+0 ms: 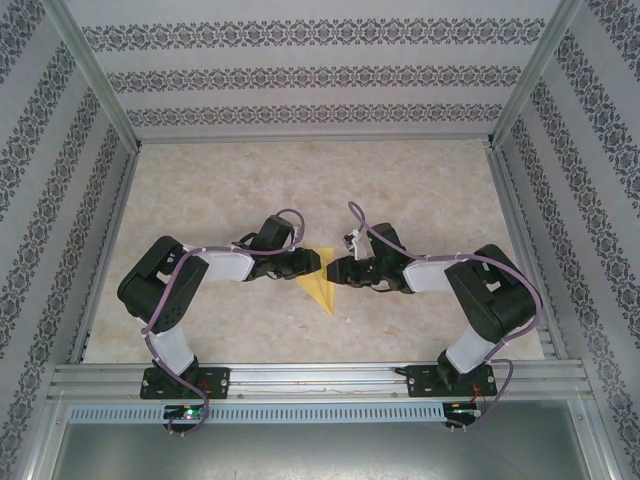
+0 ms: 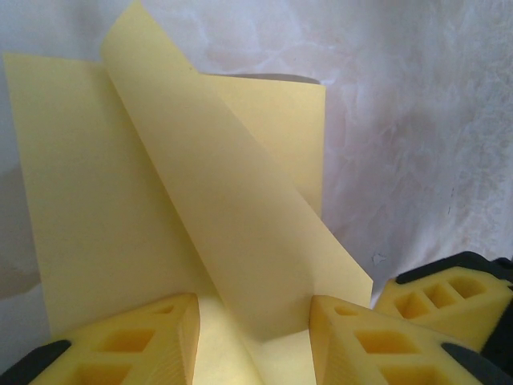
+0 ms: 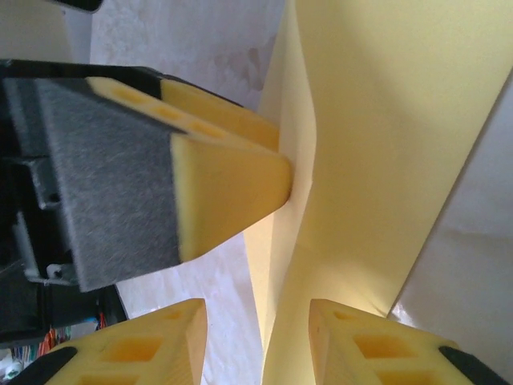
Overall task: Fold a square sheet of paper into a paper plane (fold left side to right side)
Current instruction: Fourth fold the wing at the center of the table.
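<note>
The thin yellow square sheet of paper lies near the middle of the pale marbled surface. It is already folded into a narrow pointed shape, with its tip aimed toward the arm bases. The black-and-yellow left hand and the matching right hand meet over its wide end.

In the left wrist view a long diagonal flap rises off the flatter layer beneath. It runs between that hand's fingers, which stand apart, so the left hand is open around the flap, not pinching it. In the right wrist view the paper stands on edge between the right hand's parted fingers, unclamped, while a left fingertip touches the sheet.

The early folds look made. The raised flap needs creasing flat, and the dart seems unfinished.
</note>
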`<state>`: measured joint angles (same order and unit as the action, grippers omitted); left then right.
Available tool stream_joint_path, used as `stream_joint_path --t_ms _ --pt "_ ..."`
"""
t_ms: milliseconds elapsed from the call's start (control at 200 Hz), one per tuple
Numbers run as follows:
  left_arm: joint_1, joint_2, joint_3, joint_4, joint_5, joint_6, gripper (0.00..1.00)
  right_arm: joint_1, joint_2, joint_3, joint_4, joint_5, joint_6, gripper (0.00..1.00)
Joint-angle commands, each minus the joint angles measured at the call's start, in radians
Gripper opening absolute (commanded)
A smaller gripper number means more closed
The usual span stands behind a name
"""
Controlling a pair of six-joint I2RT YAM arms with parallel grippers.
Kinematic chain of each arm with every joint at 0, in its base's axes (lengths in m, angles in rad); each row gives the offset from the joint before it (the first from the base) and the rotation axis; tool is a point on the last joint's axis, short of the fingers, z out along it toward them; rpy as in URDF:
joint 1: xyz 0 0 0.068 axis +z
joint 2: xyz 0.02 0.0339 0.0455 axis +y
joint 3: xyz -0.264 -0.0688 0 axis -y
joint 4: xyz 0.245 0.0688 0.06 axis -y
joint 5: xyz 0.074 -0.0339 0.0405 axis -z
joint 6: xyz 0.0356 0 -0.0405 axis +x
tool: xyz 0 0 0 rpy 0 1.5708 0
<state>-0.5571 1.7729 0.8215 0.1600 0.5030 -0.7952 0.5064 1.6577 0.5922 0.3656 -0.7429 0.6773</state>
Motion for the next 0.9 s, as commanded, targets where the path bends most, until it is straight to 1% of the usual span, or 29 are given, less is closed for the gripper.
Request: stream_joint_path --t_ms 0,90,220,420,480,555,899 --pt "-0.010 0.026 0.000 -0.060 -0.040 -0.005 0.41 0.004 0.034 0.026 0.035 -0.008 0.004 0.37" --pt "-0.010 0.027 -0.001 -0.059 -0.039 -0.006 0.41 0.009 0.050 0.032 0.036 -0.006 0.002 0.34" --pt "-0.010 0.026 -0.002 -0.060 -0.038 -0.006 0.41 0.010 0.063 0.031 0.032 0.002 0.001 0.26" --pt "-0.010 0.026 0.000 -0.063 -0.041 -0.005 0.41 0.010 0.074 0.031 0.023 0.007 -0.005 0.07" --pt "-0.011 0.026 -0.001 -0.063 -0.040 -0.003 0.41 0.008 0.073 0.031 0.012 0.013 -0.011 0.04" --pt "-0.009 0.024 -0.002 -0.064 -0.040 -0.004 0.41 0.005 0.070 0.032 -0.004 0.022 -0.020 0.02" --pt "-0.010 0.022 -0.002 -0.069 -0.042 0.000 0.41 -0.003 0.084 0.047 -0.048 0.045 -0.041 0.02"
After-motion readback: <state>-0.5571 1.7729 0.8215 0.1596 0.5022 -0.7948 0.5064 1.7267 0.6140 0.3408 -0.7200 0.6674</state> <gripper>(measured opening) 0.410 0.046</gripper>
